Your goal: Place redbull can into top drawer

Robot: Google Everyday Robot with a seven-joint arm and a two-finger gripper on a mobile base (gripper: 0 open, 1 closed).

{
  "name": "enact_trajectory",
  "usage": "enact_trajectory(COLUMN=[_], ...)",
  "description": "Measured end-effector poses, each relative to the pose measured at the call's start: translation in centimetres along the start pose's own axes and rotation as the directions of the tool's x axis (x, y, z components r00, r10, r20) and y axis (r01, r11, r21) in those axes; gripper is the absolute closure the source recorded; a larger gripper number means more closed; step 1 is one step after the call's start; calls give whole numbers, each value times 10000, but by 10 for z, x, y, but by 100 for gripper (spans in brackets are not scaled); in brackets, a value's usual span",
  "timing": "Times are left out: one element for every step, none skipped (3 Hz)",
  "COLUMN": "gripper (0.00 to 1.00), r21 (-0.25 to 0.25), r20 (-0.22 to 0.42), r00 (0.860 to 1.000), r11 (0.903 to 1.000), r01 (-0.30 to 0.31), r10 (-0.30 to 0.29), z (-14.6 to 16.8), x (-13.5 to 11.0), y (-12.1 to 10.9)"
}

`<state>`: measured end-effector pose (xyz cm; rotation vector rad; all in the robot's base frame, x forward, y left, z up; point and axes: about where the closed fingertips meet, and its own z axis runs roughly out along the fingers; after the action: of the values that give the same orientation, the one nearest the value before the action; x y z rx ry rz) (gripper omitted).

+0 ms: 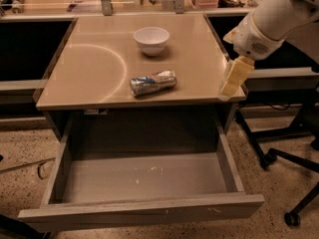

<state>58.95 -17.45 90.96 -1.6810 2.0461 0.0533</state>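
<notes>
The tan table (89, 68) fills the middle of the view, its top lit by a curved arc of light on the left side. Below it the drawer (139, 210) is pulled fully out toward the camera, with its grey floor showing a few pale scuffs and nothing lying in it. The white arm (279, 14) reaches in from the upper right, slanting down toward the table's right edge. Dark chair legs (289, 158) stand on the speckled floor to the right of the drawer. A white bowl (151, 40) sits upright near the back of the tabletop. The can (153, 82) lies on its side near the front middle of the tabletop, in front of the bowl and well apart from the arm. The pale gripper (228, 89) hangs pointing down over the table's front right corner, holding nothing; whether it is released or clenched cannot be told.
</notes>
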Motion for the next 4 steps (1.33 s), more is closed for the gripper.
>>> enact_trajectory(gripper=[0, 0, 0, 0], r21=[-356, -719, -1017, -1237], r20=[484, 1007, 1352, 1516], r00=[9981, 9921, 9847, 9776], r11=[9986, 9941, 9870, 9785], r01=[392, 817, 1241, 1653], r10=[-375, -743, -1099, -1460], z=[35, 65, 85, 97], x=[-21, -44, -64, -81], y=[-17, -28, -36, -40])
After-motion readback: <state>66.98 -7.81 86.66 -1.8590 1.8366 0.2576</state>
